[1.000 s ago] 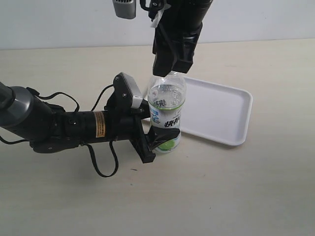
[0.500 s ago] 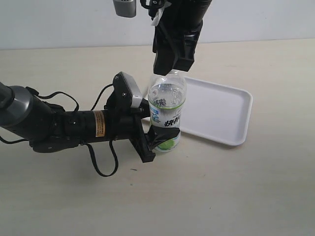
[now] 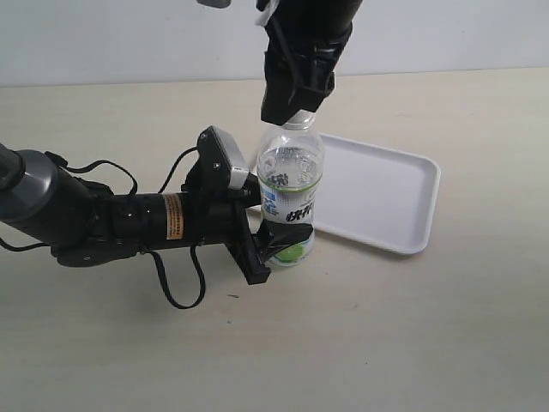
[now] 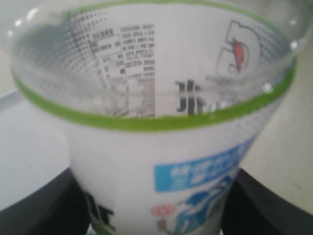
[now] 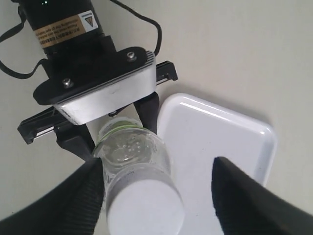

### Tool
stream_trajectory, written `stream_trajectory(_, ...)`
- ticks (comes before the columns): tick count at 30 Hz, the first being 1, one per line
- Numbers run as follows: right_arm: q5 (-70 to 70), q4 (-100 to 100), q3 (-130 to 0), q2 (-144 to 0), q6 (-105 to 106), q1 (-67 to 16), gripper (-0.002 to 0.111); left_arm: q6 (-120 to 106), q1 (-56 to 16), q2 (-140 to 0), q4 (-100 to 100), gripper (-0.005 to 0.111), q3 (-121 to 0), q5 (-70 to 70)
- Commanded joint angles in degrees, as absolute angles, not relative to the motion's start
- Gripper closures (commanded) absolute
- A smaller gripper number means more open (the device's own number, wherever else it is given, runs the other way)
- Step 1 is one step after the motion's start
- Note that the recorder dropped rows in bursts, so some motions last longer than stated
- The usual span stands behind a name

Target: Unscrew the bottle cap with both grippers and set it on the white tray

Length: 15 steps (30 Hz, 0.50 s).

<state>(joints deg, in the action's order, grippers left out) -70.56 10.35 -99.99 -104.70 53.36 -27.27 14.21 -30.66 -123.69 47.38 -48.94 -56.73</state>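
Left arm (image 3: 94, 219): grey cylindrical segment joined to a black tubular body; orange label (image 3: 174, 216) with dark print and a small triangle mark; loose black cables (image 3: 176, 296); silver-faced camera housing (image 3: 225, 159) on a black bracket with two screws (image 5: 64, 83). Left gripper (image 3: 276, 233): black, two flat fingers (image 3: 256, 256). Right arm (image 3: 313, 34): black, blocky. Right gripper (image 3: 296, 112): two black tapered fingers (image 5: 80, 196).

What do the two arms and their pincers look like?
Left arm: black with a grey tube section, orange label, loose black cables, silver camera box; left pincer is black, two-fingered. Right arm and right pincer: black, with wide tapered fingers.
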Motion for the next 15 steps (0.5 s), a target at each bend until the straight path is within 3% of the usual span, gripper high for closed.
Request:
stream_trajectory(1,-70.0,10.6,-100.4,-104.2,49.2,-27.3,0.045,14.3,-30.9,-123.7,47.8,0.107,-48.8,-55.6)
stream_trajectory(15,-70.0,6.2,-100.4,-102.6,5.8,-27.3,0.045,14.6,-30.9,-123.7,47.8,0.107,-48.8,-55.6)
